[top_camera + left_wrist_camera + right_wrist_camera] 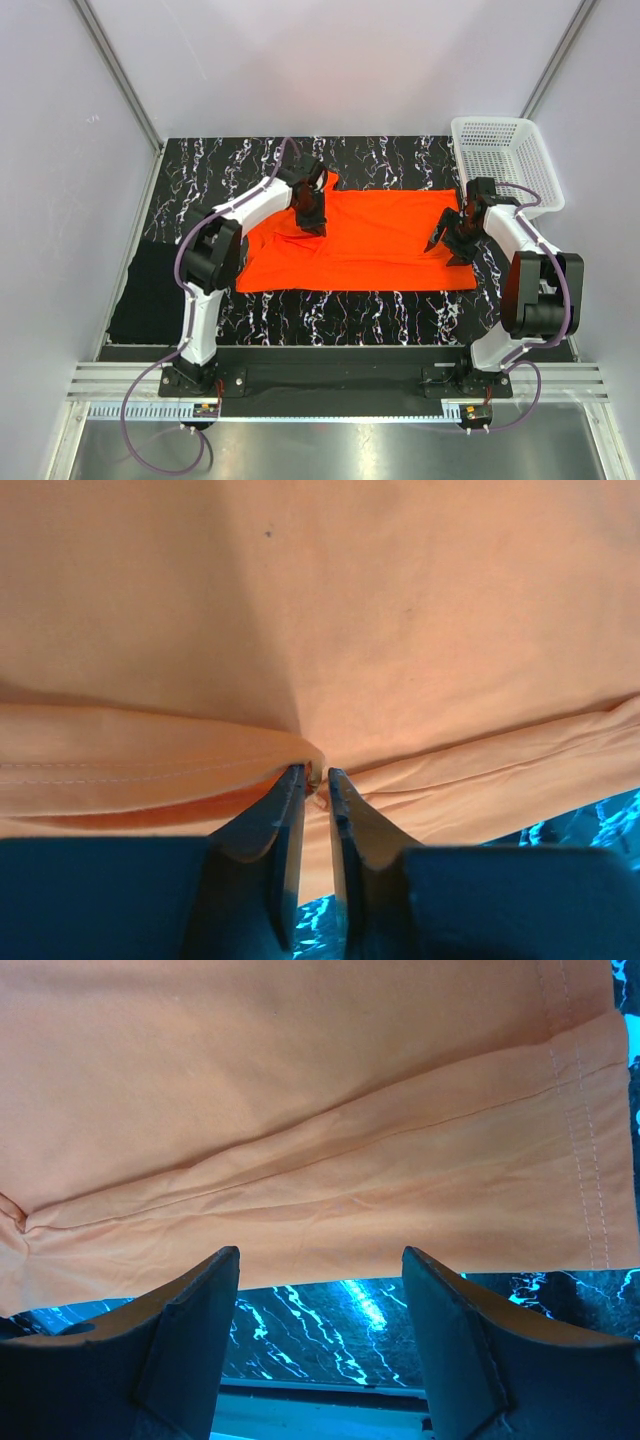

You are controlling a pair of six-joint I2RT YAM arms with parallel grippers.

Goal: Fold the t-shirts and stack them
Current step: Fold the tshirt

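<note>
Top external: black white-veined marbled mat (400, 160) covers the table. Orange-red t-shirt (370, 245) lies flat across the middle of the mat, long side running left to right, and looks folded into a wide band. Black t-shirt (150, 290), a folded rectangle, sits at the mat's left edge, beside the left arm and well apart from the orange one. White plastic mesh basket (490, 122) is at the far right corner, nothing visible in it.

Left gripper (312, 225) is down on the shirt's far left part. Right gripper (440, 243) is over the shirt's right end.

Left wrist: orange cloth (400, 600) fills the view. Left gripper (315, 775) has its jaws a narrow slit apart, with a small pucker of a folded edge right at the tips. Cannot tell whether it is pinched or loose. One stitched seam line (120, 770) runs along the fold.

Right wrist: right gripper (320, 1250) has its jaws spread wide and nothing between them. Bare mat (330, 1330) shows in the gap, with the shirt edge (300, 1080) just beyond the fingertips. Double-stitched hem (590, 1160) is at the right.
</note>
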